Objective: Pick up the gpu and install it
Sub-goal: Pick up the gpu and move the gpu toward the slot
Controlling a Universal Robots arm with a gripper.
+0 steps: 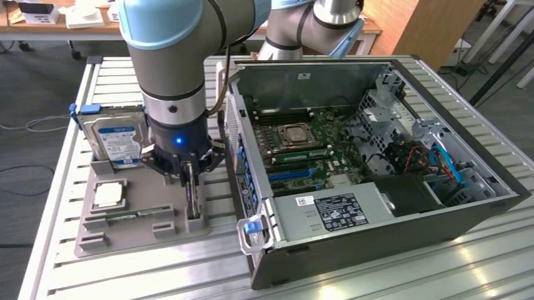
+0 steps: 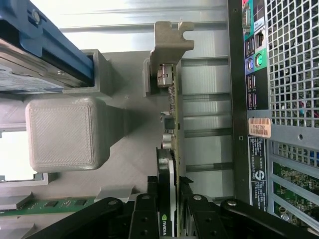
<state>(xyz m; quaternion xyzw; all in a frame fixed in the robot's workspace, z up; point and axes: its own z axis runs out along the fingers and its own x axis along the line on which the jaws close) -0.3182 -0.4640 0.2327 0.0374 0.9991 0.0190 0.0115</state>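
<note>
On the slatted metal table (image 1: 417,281) we see the gripper (image 1: 190,178) clenched on the gpu (image 2: 172,119), standing on edge in the grey tray (image 1: 125,234) beside the open computer case (image 1: 376,244).

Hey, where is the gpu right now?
The gpu stands on edge in the grey holder tray, just to the exterior view's left of the open computer case, with the gripper closed on its upper edge.

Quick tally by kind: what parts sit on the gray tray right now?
hard drive: 1
CPU: 1
memory stick: 1
gpu: 1
Total: 4
</note>
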